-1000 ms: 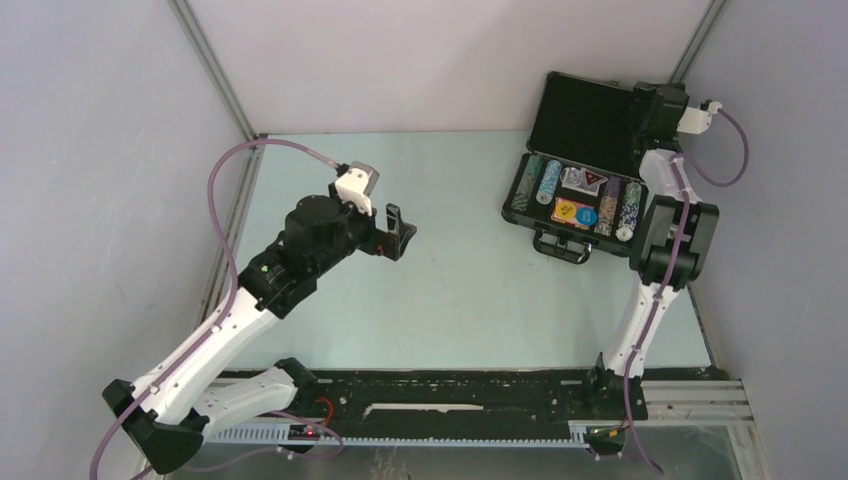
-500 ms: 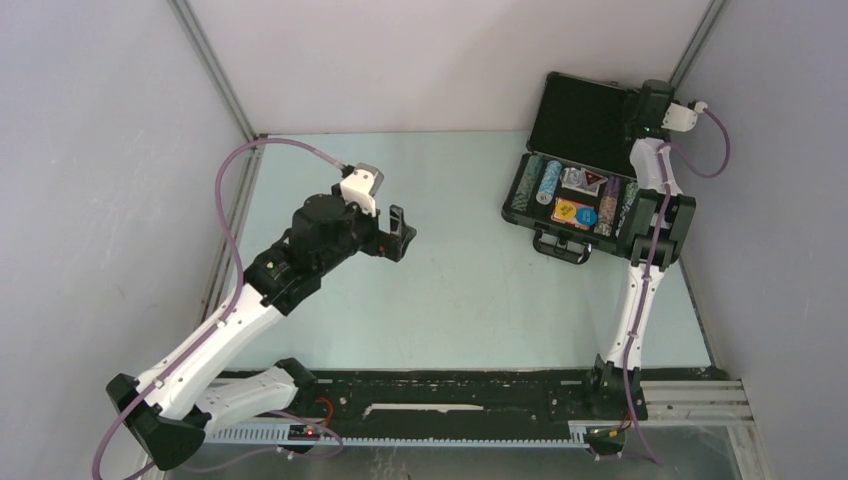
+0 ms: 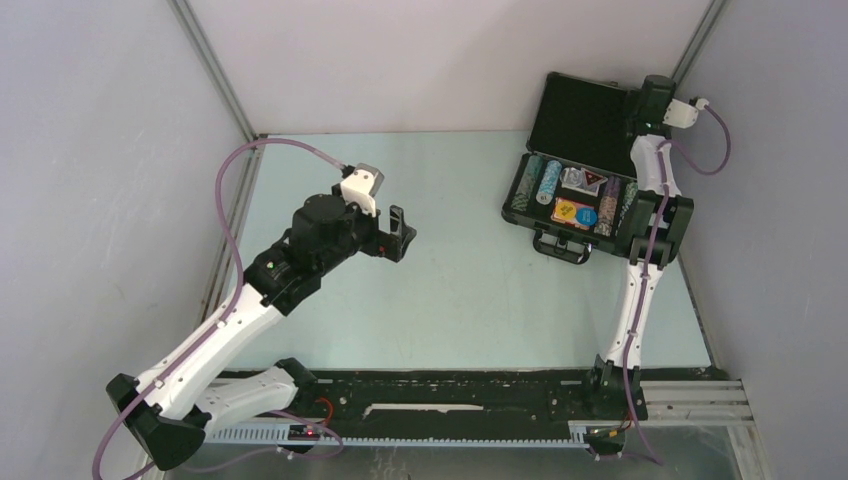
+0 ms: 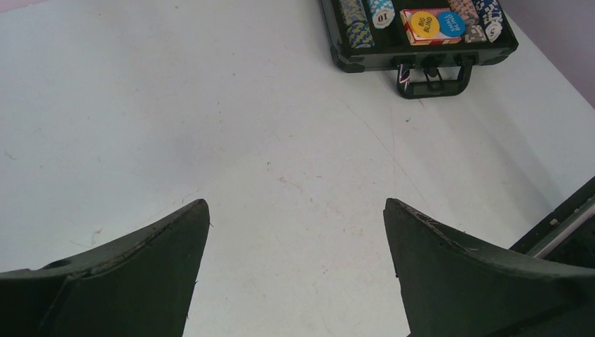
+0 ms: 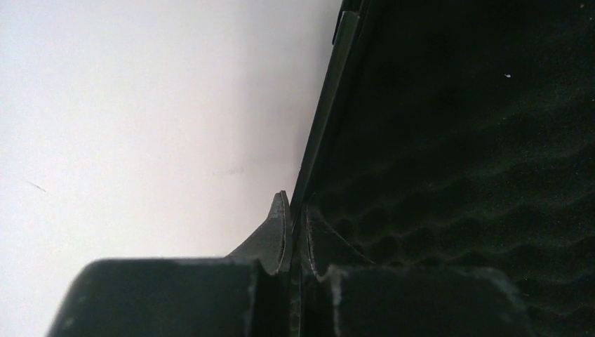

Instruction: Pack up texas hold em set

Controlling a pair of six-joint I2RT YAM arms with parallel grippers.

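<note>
A pale green tabletop [image 3: 470, 290], faintly scuffed, sits between plain grey walls [image 3: 420, 60]. Metal posts [image 3: 213, 72] mark the back corners; a black rail [image 3: 470, 400] lines the near edge.

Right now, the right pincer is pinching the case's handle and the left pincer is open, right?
No: the right pincer is pinching the case's lid, not the handle, as the right wrist view shows. The left pincer is open.

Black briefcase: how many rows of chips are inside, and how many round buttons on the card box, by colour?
Rows of striped poker chips: 4
Yellow round disc: 1
Blue round disc: 1
Total: 6
</note>
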